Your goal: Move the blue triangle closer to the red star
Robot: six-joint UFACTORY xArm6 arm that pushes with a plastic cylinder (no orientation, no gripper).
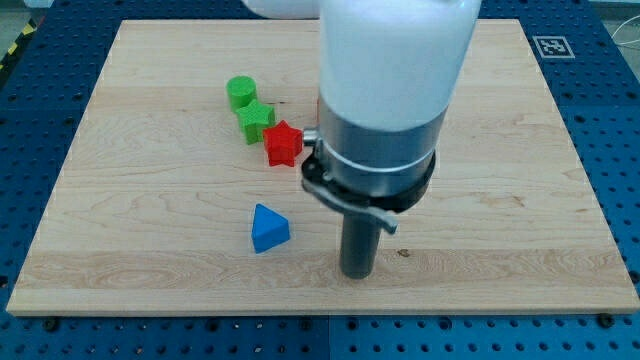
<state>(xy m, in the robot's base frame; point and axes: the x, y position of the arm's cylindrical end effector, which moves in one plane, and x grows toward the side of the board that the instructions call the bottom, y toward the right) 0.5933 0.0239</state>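
Note:
The blue triangle (269,229) lies on the wooden board (150,200) below centre, to the view's left of my rod. The red star (283,143) lies above it, toward the view's top, with a clear gap between them. My tip (357,274) rests on the board to the view's right of the blue triangle and slightly lower, apart from it. The arm's wide white and grey body hides the board behind it.
A green cylinder (241,93) and a green star-like block (256,120) lie just up and left of the red star, close together. A sliver of another red block (319,104) shows at the arm's left edge. A marker tag (549,46) sits at the board's top right corner.

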